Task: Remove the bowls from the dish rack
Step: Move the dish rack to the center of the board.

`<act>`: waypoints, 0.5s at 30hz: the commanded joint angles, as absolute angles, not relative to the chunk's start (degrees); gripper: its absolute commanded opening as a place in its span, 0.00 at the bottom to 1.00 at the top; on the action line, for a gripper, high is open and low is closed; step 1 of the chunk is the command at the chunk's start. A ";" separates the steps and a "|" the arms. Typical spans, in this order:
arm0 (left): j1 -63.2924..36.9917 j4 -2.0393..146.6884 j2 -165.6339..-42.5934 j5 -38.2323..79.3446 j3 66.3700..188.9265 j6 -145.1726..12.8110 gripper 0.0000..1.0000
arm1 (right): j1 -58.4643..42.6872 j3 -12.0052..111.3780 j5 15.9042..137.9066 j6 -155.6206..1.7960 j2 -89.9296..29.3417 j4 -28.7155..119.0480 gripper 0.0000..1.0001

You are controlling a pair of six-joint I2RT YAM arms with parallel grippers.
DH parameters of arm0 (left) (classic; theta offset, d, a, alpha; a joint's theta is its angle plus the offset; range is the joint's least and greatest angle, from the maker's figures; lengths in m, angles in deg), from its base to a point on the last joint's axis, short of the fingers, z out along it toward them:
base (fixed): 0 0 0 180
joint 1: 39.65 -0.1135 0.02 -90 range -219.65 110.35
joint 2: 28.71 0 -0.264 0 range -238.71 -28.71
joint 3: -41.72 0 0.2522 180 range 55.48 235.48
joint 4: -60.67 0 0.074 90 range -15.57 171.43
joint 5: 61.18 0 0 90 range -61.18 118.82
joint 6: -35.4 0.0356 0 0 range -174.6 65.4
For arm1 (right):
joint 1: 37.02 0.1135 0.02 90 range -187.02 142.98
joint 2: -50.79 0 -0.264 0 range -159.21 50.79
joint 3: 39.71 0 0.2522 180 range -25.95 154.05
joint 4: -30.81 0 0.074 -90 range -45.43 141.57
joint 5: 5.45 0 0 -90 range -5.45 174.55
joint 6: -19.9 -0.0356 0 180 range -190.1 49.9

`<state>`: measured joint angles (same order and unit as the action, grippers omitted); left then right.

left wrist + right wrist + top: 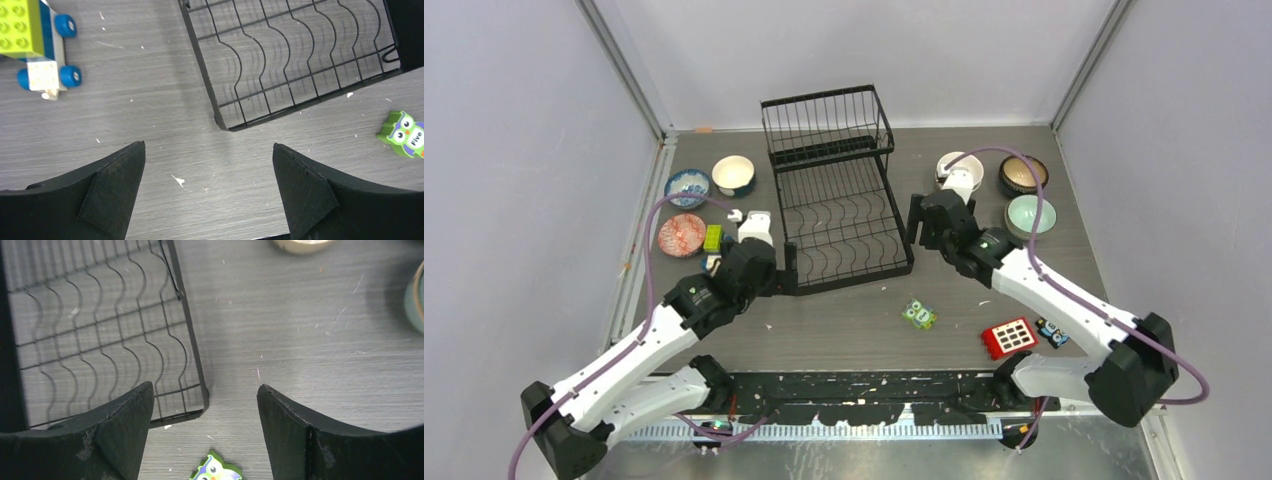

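Grey table [844, 320], grey walls all round. Black dish rack [839, 215] in middle, near back. Bowls [733, 175] on table: three left of rack, three right of rack. Left claw [209, 150] wide open, holding nothing, over rack's near left corner. Right claw [205, 390] open too, holding nothing, over near right corner

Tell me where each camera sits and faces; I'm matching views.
Top external: above and behind both arms, which show; down at dish rack and bowls.
Left wrist: on left arm, down at the rack's near-left corner; open left tool shows.
Right wrist: on right arm, down at its near-right corner; open right tool shows.
Shared: both wrist views catch the owl block.
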<state>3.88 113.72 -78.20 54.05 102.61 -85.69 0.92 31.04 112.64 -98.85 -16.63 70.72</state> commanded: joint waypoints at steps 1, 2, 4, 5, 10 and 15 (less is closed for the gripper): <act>3.99 110.07 -74.32 50.59 100.00 -90.39 1.00 | -1.00 28.96 107.63 -100.58 -20.92 63.64 0.78; 3.95 109.99 -73.45 50.57 99.29 -91.12 1.00 | -1.15 29.09 106.59 -100.45 -22.72 63.42 0.77; 4.00 109.52 -71.83 50.57 97.61 -92.38 1.00 | -1.28 29.22 105.92 -100.51 -26.00 62.75 0.75; 3.95 109.42 -71.07 50.40 96.90 -93.06 1.00 | -1.38 29.06 105.87 -100.55 -27.36 62.21 0.74; 3.97 108.66 -67.47 48.36 93.65 -95.42 1.00 | -2.39 28.46 104.42 -100.43 -33.65 59.33 0.70; 3.96 109.11 -66.21 47.25 92.15 -96.48 0.99 | -3.15 29.20 104.62 -99.86 -38.43 58.70 0.68</act>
<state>3.88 111.25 -67.14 48.50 92.65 -94.72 -2.32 28.66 104.51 -99.83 -36.28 61.91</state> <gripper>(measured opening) 0.994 0.690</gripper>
